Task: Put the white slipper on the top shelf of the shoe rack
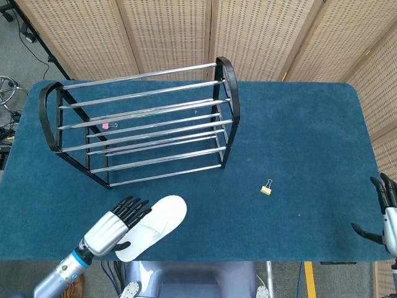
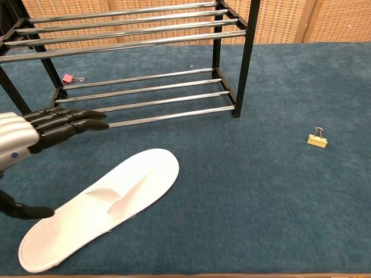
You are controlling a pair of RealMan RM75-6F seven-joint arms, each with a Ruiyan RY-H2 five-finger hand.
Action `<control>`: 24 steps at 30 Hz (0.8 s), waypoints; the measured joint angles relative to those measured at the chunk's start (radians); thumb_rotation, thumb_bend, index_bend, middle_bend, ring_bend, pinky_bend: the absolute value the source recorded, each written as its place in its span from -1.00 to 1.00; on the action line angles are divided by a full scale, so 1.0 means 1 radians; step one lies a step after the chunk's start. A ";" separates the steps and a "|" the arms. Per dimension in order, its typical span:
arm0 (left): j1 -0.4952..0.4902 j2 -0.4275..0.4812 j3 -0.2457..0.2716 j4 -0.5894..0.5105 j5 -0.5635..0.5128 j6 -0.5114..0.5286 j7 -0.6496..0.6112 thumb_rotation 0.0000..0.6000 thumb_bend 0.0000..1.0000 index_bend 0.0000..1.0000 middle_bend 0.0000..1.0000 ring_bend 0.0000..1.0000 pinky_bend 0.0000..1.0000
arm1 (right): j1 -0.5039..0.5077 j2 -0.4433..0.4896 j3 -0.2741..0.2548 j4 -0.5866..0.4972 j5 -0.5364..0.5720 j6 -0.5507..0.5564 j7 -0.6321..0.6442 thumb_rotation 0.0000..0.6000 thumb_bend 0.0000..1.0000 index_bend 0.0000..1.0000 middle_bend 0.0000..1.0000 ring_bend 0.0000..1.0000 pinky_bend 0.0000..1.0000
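The white slipper (image 1: 158, 225) (image 2: 110, 201) lies flat on the blue table near the front edge, toe pointing toward the rack. The black and chrome shoe rack (image 1: 142, 121) (image 2: 133, 69) stands behind it; its top bars carry nothing. My left hand (image 1: 118, 225) (image 2: 40, 130) hovers over the slipper's heel end with fingers stretched out and thumb apart, holding nothing. My right hand (image 1: 386, 214) sits at the table's right edge, fingers spread, also empty; the chest view does not show it.
A yellow binder clip (image 1: 266, 187) (image 2: 316, 139) lies right of the slipper. A pink binder clip (image 1: 107, 126) (image 2: 68, 78) lies on the table just behind the rack. Blue cloth (image 1: 310, 136) covers the table; woven screens stand behind.
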 measured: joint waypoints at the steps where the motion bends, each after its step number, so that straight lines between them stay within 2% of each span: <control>1: -0.015 -0.017 -0.008 0.008 -0.010 -0.018 0.015 1.00 -0.89 -1.00 -1.00 -1.00 -0.80 | 0.000 0.000 0.001 0.000 0.001 0.000 0.002 1.00 -1.00 -1.00 -1.00 -1.00 -1.00; 13: -0.098 -0.126 -0.031 0.089 -0.080 -0.102 0.058 1.00 -0.89 -1.00 -1.00 -1.00 -0.78 | 0.004 0.005 0.009 0.008 0.024 -0.014 0.019 1.00 -1.00 -1.00 -1.00 -1.00 -1.00; 18: -0.122 -0.167 -0.033 0.116 -0.101 -0.125 0.080 1.00 -0.52 -1.00 -1.00 -1.00 -0.72 | 0.005 0.006 0.011 0.011 0.032 -0.019 0.026 1.00 -1.00 -1.00 -1.00 -1.00 -1.00; 24: -0.144 -0.207 -0.039 0.142 -0.127 -0.132 0.115 1.00 -0.37 -1.00 -1.00 -1.00 -0.70 | 0.006 0.008 0.014 0.015 0.042 -0.027 0.034 1.00 -1.00 -1.00 -1.00 -1.00 -1.00</control>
